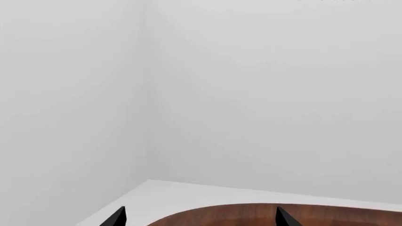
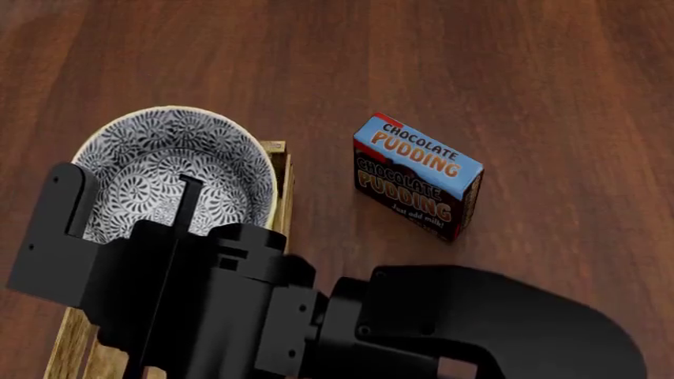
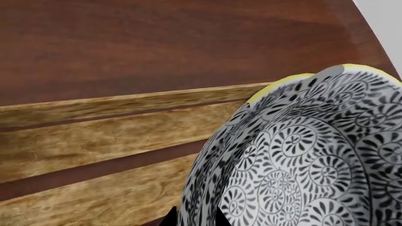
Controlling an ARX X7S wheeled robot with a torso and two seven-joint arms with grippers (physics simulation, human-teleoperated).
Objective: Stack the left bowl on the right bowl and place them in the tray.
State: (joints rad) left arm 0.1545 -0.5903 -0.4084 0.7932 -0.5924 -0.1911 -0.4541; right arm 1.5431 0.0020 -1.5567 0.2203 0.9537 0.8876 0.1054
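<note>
My right tool [image 2: 185, 209] pinches the black-and-white patterned bowl [image 2: 169, 170] rim, holding it over the light-wood slatted tray [image 2: 279, 170] for placement; my left tool [image 1: 199, 217] is spread, idle.

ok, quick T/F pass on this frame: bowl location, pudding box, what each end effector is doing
1. The patterned bowl is over the light-wood tray. True.
2. The chocolate pudding box lies inside the tray. False: it sits on the wooden table, apart from the tray.
3. The right end effector grips the bowl's rim. True: one finger is inside, one outside.
4. The left end effector holds a second bowl. False: its fingers are apart with nothing between them, facing the wall.
5. The bowl is plain white. False: it has a black-and-white swirl pattern and a yellow edge.
</note>
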